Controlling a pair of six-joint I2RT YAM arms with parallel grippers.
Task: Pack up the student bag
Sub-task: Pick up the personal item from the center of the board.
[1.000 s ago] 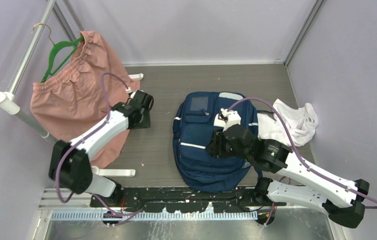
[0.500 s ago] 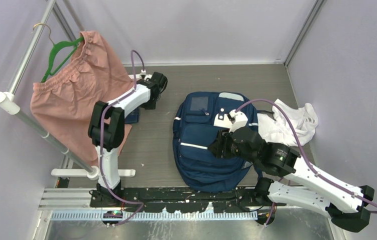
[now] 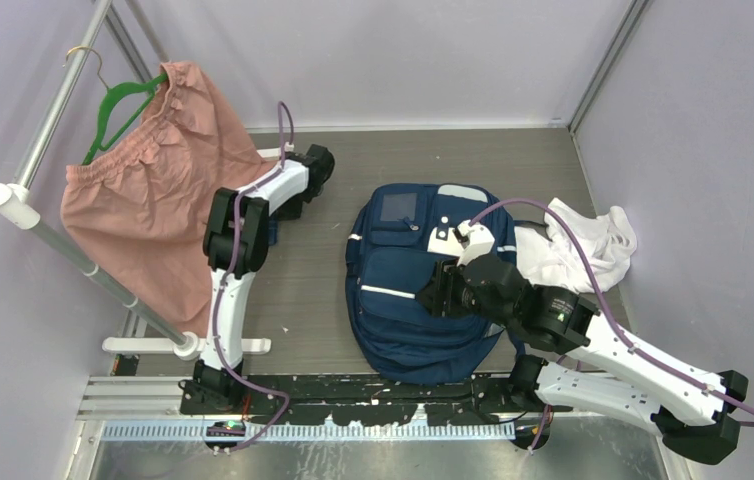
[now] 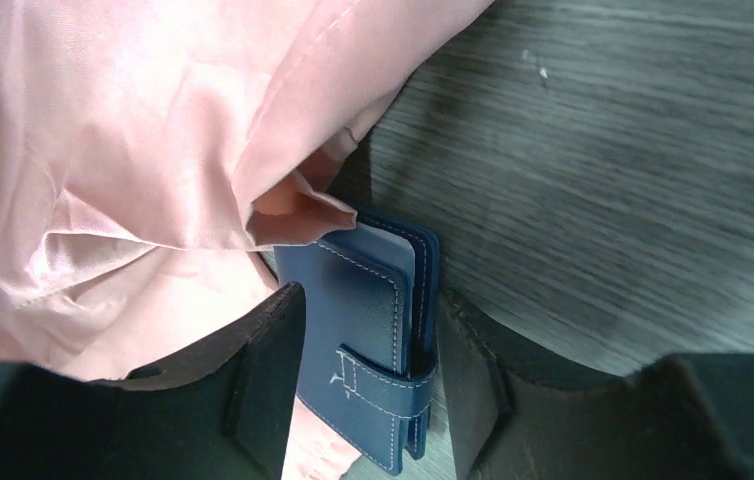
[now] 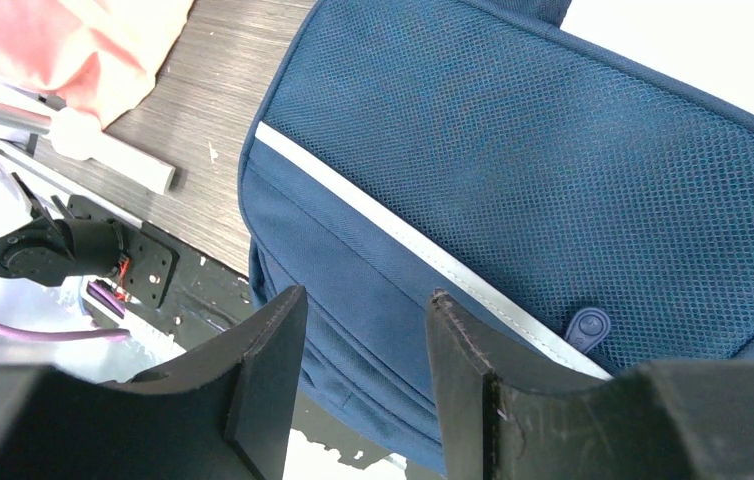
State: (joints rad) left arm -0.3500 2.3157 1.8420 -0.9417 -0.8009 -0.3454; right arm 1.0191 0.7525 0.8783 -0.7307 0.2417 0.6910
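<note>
The student bag (image 3: 403, 290), navy with white stripes, lies flat at the table's middle with its front pocket up. My right gripper (image 3: 431, 295) hovers over its lower front, open and empty. In the right wrist view the gripper (image 5: 368, 300) is above the bag's mesh pocket (image 5: 553, 150) and white stripe (image 5: 403, 235). My left gripper (image 3: 288, 210) reaches to the back left. In the left wrist view it (image 4: 368, 295) is open, its fingers on either side of a navy wallet (image 4: 353, 260) that lies partly under the pink shorts (image 4: 103, 150).
The pink shorts (image 3: 143, 200) hang on a green hanger (image 3: 118, 110) from a metal rail (image 3: 53, 110) at the left. A white cloth (image 3: 583, 245) lies right of the bag. Pale lavender walls close in the table on three sides.
My left arm has swung from a low bent pose to a stretched one, its wrist now farther back beside the shorts. My right gripper has shifted slightly over the bag.
</note>
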